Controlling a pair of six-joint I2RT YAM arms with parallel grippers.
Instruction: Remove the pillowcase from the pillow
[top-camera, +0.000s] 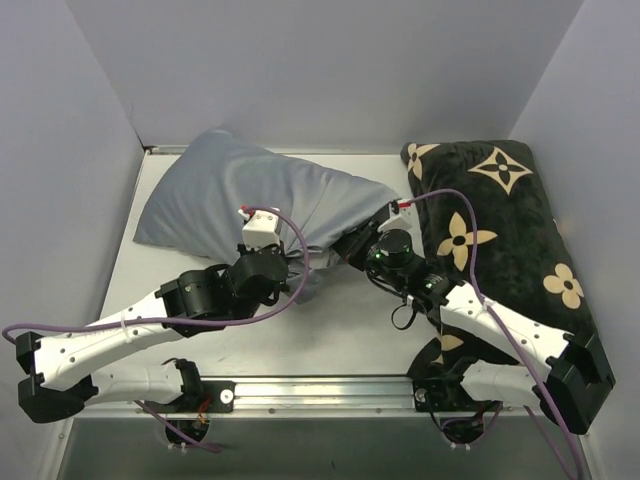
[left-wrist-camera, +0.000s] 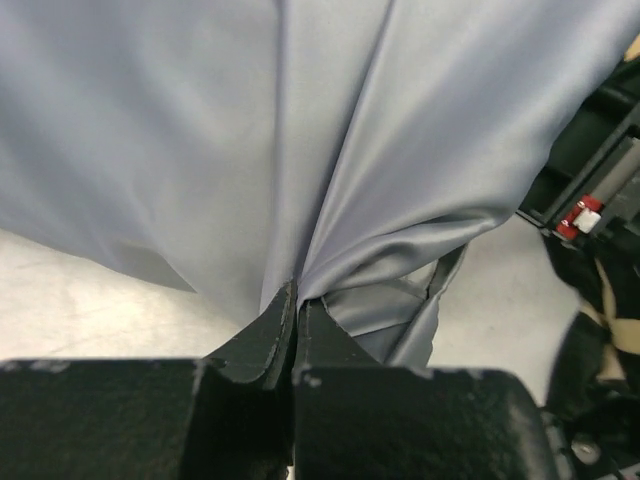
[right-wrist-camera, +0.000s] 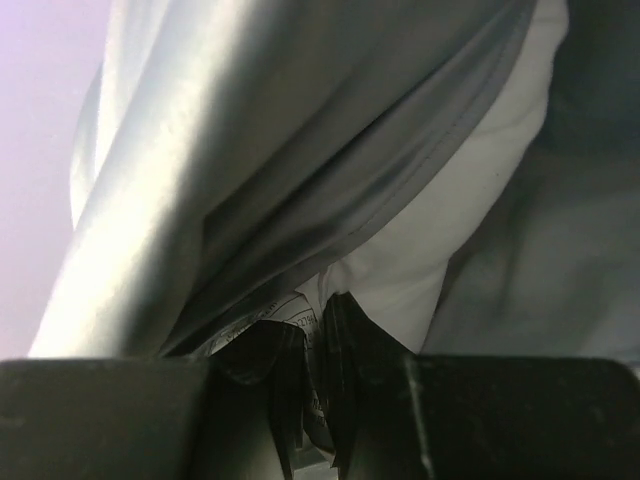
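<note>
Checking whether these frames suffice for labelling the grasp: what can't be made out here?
Plump white pillow: only a corner shows, right wrist view; the blue-grey fabric pillowcase covers the rest.
Left gripper, right gripper: top view, wrists and fabric hide the fingertips.
Print on label in right gripper: blurred, unreadable.

Overhead view; both wrist views close on pillowcase (left-wrist-camera: 400, 150)

A black cushion (top-camera: 510, 230) with beige flower and star motifs lies along the right side of the pale bench (top-camera: 345, 335), reaching from near the back wall (top-camera: 330, 70) down toward the near edge. Its right flank sits against the side wall (top-camera: 600, 110). A metal rail (top-camera: 320, 392) runs across the bench's near edge, and plain pale walls close in the other three sides.
</note>
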